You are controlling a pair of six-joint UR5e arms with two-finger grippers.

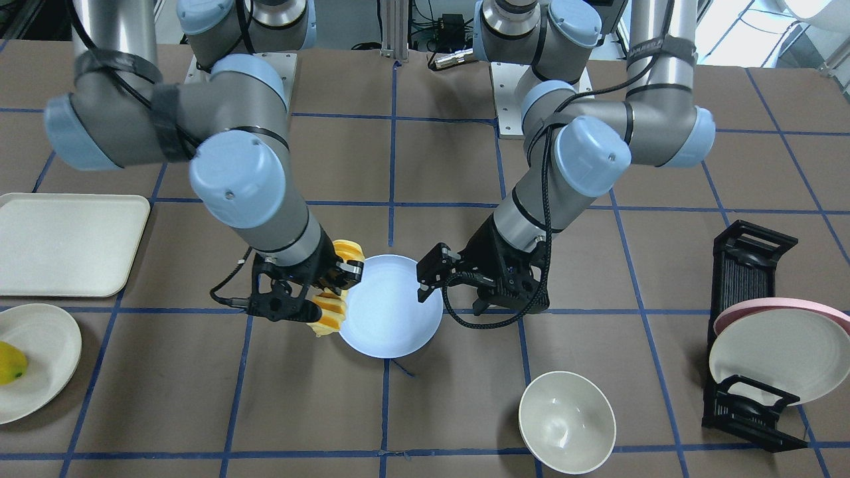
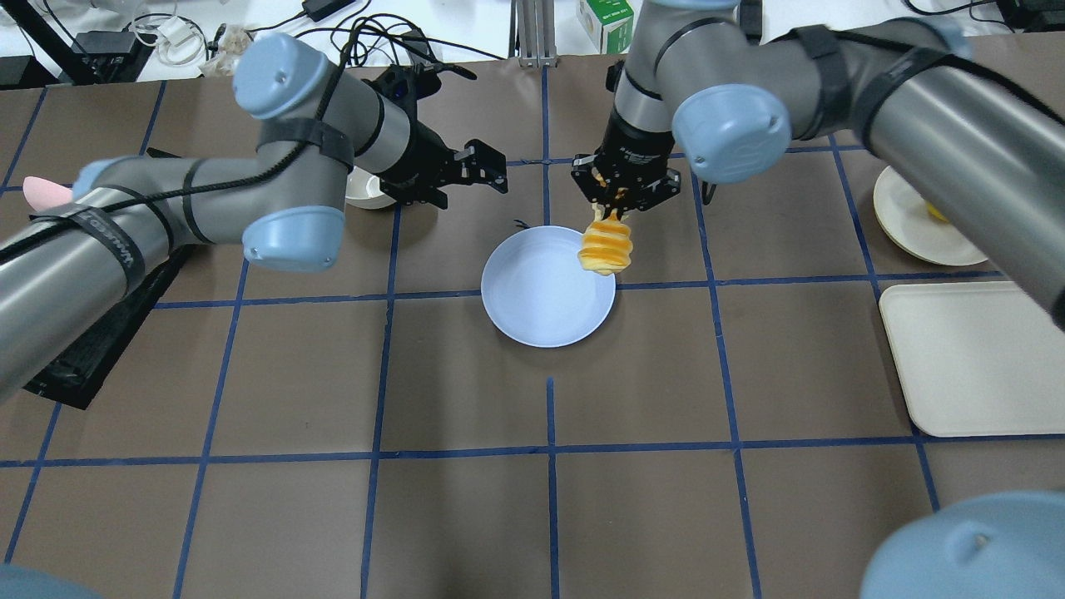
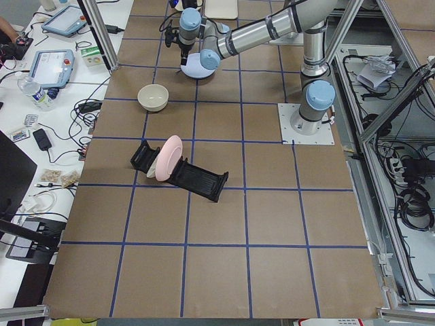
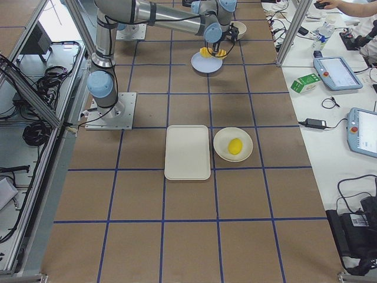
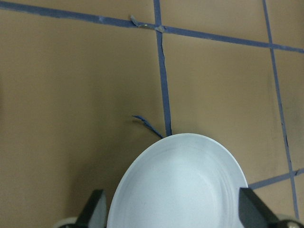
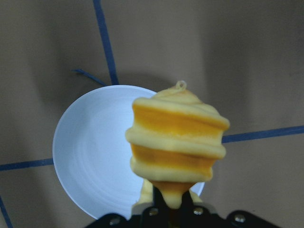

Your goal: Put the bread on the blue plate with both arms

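My right gripper [image 2: 613,218] is shut on the bread [image 2: 606,249], an orange and pale yellow ridged loaf. The loaf hangs from the jaws over the right rim of the blue plate [image 2: 541,308]. In the right wrist view the bread [image 6: 178,137] points away from the gripper [image 6: 171,204] above the plate [image 6: 90,147]. In the front view the bread [image 1: 330,315] is at the plate's [image 1: 392,318] left edge. My left gripper [image 1: 425,282] is open and empty, just beyond the plate's opposite side. The left wrist view shows its fingers [image 5: 95,211] spread with the plate [image 5: 180,190] below.
A white bowl [image 1: 566,421] stands on the operators' side of the plate. A black dish rack [image 1: 744,265] holds a pink plate and a cream plate. A cream tray [image 1: 66,242] and a cream plate with a yellow-green fruit [image 1: 10,362] lie on my right.
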